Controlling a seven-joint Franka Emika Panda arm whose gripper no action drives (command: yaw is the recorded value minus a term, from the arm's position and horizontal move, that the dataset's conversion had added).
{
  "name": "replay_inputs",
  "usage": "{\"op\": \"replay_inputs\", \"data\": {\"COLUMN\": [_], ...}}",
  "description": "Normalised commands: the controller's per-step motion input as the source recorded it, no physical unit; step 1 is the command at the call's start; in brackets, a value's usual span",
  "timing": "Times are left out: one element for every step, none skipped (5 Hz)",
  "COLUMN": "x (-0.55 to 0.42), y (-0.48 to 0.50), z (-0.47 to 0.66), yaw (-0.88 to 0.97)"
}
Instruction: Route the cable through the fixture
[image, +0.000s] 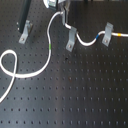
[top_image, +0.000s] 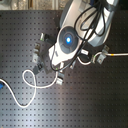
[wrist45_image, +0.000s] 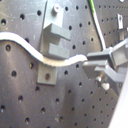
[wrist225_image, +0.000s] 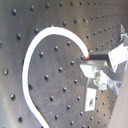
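Gripping cable (wrist45_image: 30, 46)

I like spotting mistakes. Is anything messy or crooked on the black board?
Nothing looks broken or spilled. The white cable lies in a loose loop at the first exterior view's left and runs through the right clip but only past the middle one, so the left clip stands without it.
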Motion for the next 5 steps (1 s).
{"op": "replay_inputs", "data": {"x": [0.119,0.142,0.244,0.011,-0.08], "y": [-0.185,-0.17,-0.105,0.141,0.368], "z": [-0.45,-0.4,-0.26,-0.15,-0.07], "yaw": [-0.41,-0.31,0.0,0.48,0.32]}}
